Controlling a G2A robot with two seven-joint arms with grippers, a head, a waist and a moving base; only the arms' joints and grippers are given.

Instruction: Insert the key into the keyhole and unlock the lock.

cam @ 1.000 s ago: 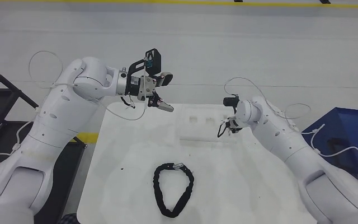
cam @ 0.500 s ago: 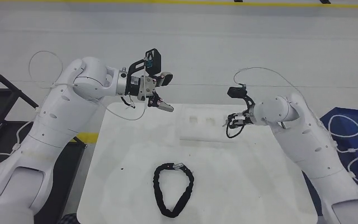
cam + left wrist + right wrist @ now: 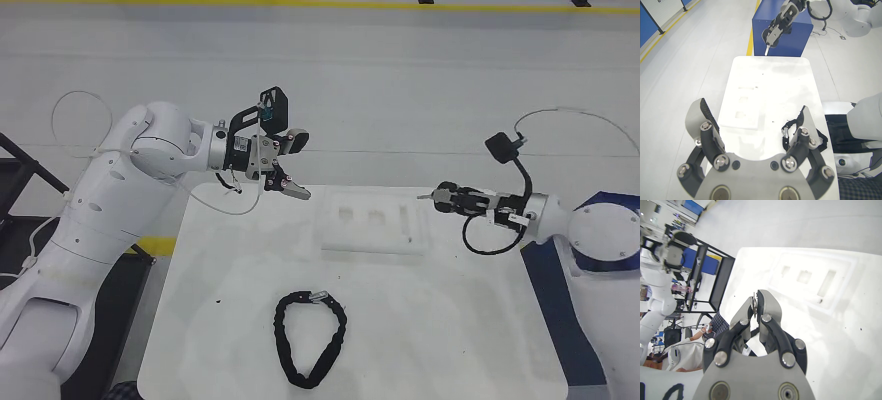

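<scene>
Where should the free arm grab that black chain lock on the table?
Probably the metal lock head at the loop's far end, from above with the open left gripper, jaws across its short width. The chain lock lies flat and its sleeved loop looks floppy; the head is the rigid part, where the right gripper's key must enter.
</scene>
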